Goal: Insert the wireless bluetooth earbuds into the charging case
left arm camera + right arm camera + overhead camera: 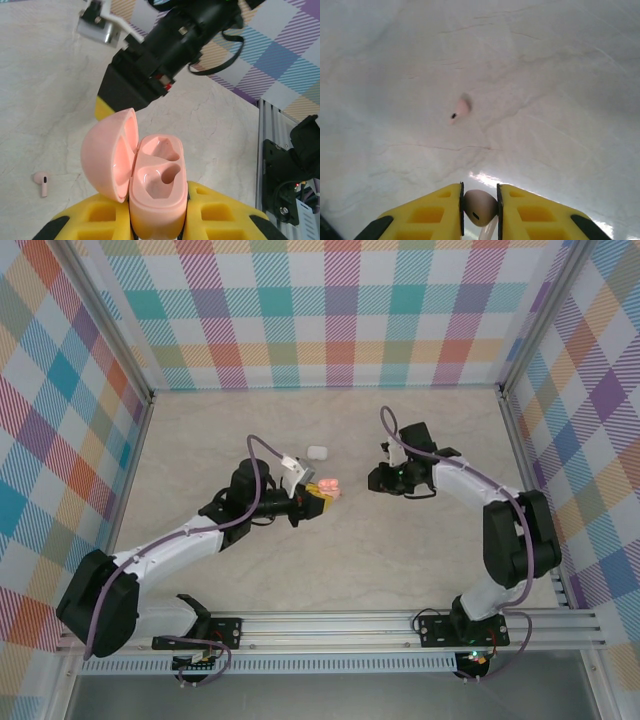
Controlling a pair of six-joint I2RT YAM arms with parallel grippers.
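My left gripper (pixel 158 210) is shut on the charging case (pixel 157 175), which is glossy salmon pink rather than white. It stands upright with its lid swung open to the left, and both wells are empty. In the top view the case (pixel 329 488) sits at the left gripper's (pixel 318 496) tip. My right gripper (pixel 480 195) is shut on one pale earbud (pixel 480 207), head up and stem pointing down, above the table. It hovers right of the case (pixel 378 478). A second pale earbud (pixel 42 183) lies loose on the table (pixel 461 108), just beyond the case (pixel 318 452).
The right arm's black wrist and yellow finger (pixel 137 80) hang close behind the open case. A metal rail (pixel 272 150) runs along the table's near edge. Checked walls (pixel 330 310) close in the marbled table (pixel 330 560) on three sides.
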